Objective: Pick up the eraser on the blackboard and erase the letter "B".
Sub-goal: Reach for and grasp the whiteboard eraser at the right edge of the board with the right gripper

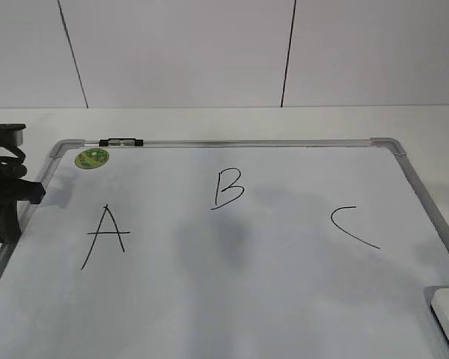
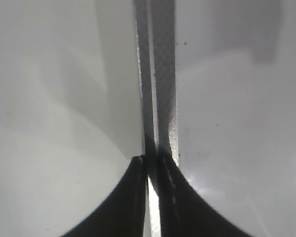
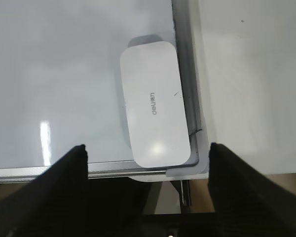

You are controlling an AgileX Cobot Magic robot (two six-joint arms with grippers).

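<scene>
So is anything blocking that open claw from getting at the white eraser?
Nothing visible. The right gripper is open above the eraser, which lies uncovered on the blackboard against its frame corner.

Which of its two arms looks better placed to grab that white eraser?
The right. Its open hand hangs directly above the eraser at the blackboard's corner. The left hand is shut on the opposite frame edge.

Prob. a lab/test bench: plain white table (image 1: 209, 120), bare white panelled wall (image 1: 179, 52), no furnishings visible.
</scene>
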